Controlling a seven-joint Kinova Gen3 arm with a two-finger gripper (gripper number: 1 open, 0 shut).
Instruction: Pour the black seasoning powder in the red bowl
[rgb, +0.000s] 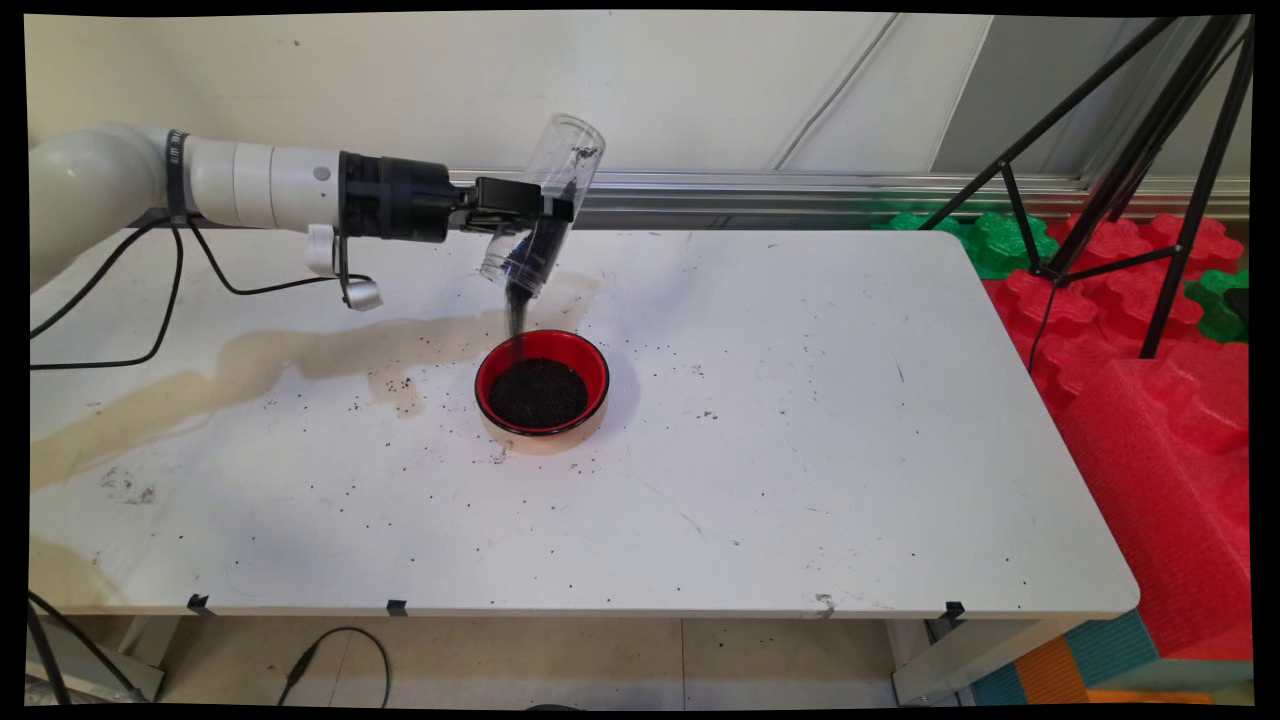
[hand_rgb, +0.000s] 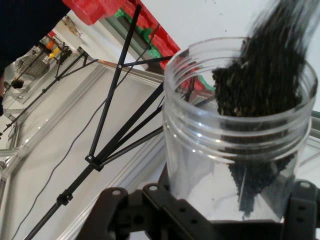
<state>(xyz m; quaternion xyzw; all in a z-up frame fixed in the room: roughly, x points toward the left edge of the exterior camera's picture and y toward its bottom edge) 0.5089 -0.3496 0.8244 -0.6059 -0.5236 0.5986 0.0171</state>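
Observation:
My gripper (rgb: 545, 208) is shut on a clear plastic jar (rgb: 545, 205), held tilted with its open mouth down and to the left, above the table. Dark grains stream from the mouth (rgb: 517, 300) into a red bowl (rgb: 596, 360) that stands right below on the white table (rgb: 800, 450). The bowl is filled with the same dark grains (rgb: 538, 392). In the hand view the jar (hand_rgb: 200, 165) fills the right half, its threaded rim up, with the dark grains (hand_rgb: 265, 80) sliding out over the rim. My fingers (hand_rgb: 300, 210) clamp its sides at the bottom edge.
Loose dark grains (rgb: 400, 385) and the arm's shadow (rgb: 250, 365) lie on the table left of the bowl. A black tripod (rgb: 1130, 170) stands at the right over red and green foam blocks (rgb: 1150, 400). Black cables (rgb: 180, 290) hang from the arm.

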